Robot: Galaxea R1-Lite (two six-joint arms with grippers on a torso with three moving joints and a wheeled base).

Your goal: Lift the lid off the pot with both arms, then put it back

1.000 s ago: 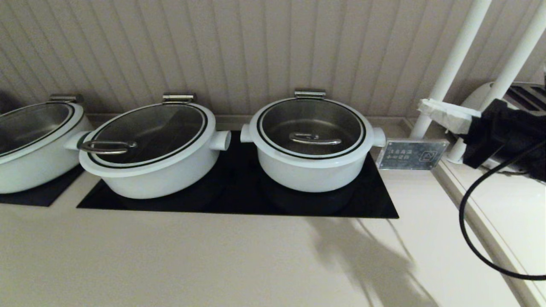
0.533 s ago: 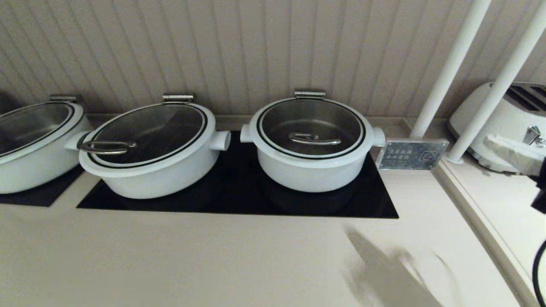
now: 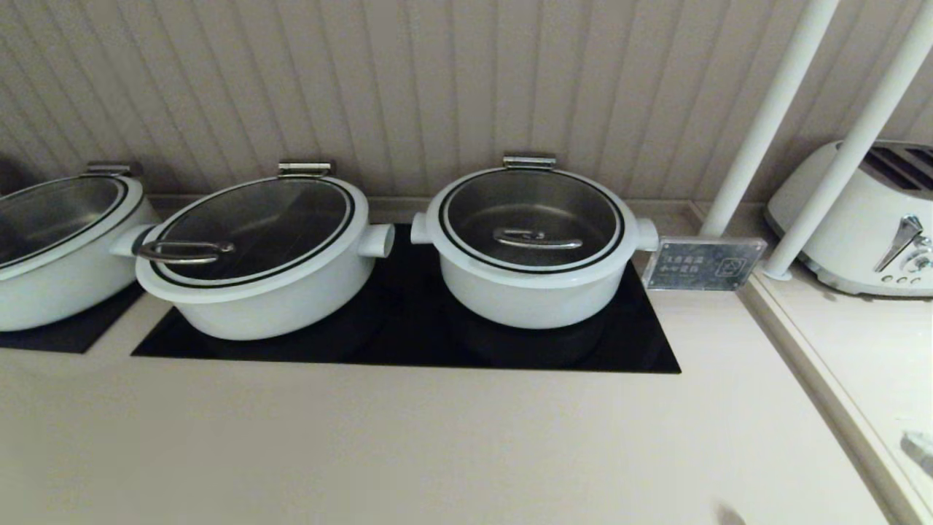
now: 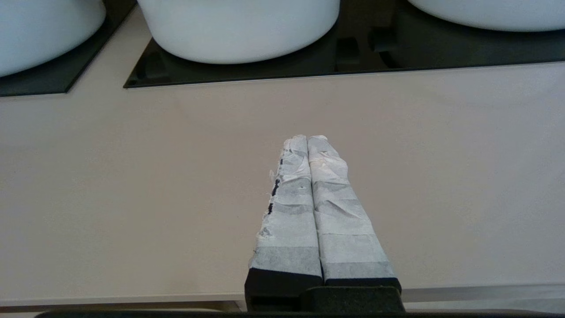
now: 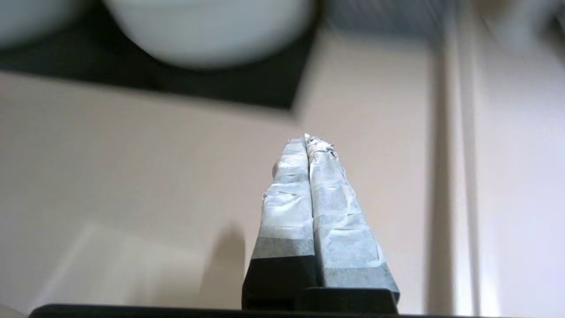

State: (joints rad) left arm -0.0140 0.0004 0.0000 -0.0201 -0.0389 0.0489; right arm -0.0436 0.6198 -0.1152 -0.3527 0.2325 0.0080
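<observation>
Two tools: left tool (image 4: pixel 307 138) and right tool (image 5: pixel 305 139) both pressed closed, empty, low over the near tabletop (image 3: pixel 437 445).
Lid (image 3: pixel 533 219): seated on the pot (image 3: pixel 534 248), far right of the black cooktop (image 3: pixel 408 328).
Advice: approach its centre loop handle (image 3: pixel 538 238) symmetrically, opening first.

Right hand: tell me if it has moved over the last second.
Yes. It dropped away from the white posts and toaster, down toward the robot; only its tip shows at the counter edge.
</observation>
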